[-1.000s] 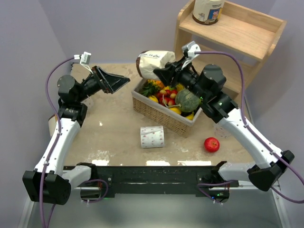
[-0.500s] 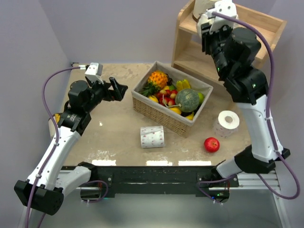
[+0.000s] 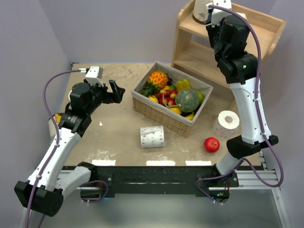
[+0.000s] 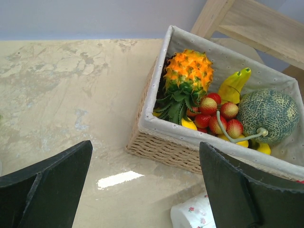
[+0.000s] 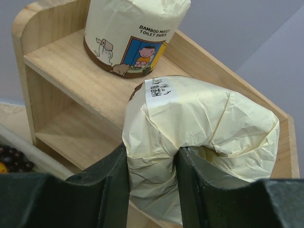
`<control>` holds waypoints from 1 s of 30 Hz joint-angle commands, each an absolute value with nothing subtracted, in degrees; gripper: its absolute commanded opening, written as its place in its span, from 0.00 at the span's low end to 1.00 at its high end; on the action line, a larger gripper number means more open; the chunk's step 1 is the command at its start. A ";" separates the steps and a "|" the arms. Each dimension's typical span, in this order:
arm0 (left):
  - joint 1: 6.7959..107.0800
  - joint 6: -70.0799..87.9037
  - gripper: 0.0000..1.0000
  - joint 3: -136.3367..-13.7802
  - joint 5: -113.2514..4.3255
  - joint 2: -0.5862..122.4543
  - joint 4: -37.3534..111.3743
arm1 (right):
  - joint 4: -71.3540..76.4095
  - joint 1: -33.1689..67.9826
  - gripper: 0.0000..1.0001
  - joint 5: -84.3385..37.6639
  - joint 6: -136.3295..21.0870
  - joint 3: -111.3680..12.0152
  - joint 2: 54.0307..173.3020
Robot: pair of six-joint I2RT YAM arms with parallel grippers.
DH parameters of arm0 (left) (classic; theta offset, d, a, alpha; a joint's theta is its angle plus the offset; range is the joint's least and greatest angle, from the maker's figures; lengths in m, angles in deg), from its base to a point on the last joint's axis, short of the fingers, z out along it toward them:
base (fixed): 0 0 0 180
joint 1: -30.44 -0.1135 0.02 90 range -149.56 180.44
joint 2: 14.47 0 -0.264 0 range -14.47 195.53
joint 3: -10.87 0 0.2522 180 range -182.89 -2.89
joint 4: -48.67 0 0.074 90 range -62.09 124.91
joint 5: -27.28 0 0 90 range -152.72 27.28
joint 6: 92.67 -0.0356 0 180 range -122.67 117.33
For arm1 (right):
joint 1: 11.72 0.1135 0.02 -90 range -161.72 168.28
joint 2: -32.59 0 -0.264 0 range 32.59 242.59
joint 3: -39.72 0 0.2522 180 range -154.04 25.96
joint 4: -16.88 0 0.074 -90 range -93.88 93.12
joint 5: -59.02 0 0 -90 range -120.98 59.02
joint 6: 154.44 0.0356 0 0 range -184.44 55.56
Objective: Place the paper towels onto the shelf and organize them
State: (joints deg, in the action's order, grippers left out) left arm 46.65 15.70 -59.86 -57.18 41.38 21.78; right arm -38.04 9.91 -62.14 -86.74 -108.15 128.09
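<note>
My right gripper (image 5: 153,154) is shut on a cream-wrapped paper towel roll (image 5: 209,123), squeezing its paper in. It hangs just over the top board of the wooden shelf (image 5: 61,66). A second wrapped roll (image 5: 133,33) with a brown band stands upright on that board, also seen from above (image 3: 201,12). In the top view the right arm reaches up over the shelf (image 3: 251,35) and hides the held roll. My left gripper (image 4: 145,161) is open and empty above the table, left of the basket. A bare white roll (image 3: 152,137) lies on its side; another (image 3: 226,122) stands upright at the right.
A wicker basket (image 3: 156,111) full of fruit sits mid-table in front of the shelf. A red apple (image 3: 212,144) lies near the front right, beside the upright roll. The shelf's lower board (image 5: 71,133) shows bare wood.
The right arm has swung the wrapped roll from above the basket's back corner up to the shelf top. The left gripper has drawn back a little and opened fully.
</note>
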 commanded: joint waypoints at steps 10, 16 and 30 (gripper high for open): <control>46.79 14.47 1.00 -59.58 -57.54 40.55 22.95 | -30.11 4.19 0.36 -55.95 -91.59 -114.31 132.16; 46.79 14.56 1.00 -59.58 -57.80 40.55 22.78 | -28.96 2.78 0.41 -54.80 -91.68 -116.69 134.62; 46.79 14.38 1.00 -59.58 -57.71 40.81 22.60 | -22.28 1.11 0.63 -56.38 -94.05 -119.32 136.91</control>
State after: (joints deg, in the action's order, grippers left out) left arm 46.65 15.70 -59.84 -57.21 41.38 21.76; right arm -27.40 1.69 -55.51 -92.47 -116.67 137.71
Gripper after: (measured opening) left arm 0.997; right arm 0.623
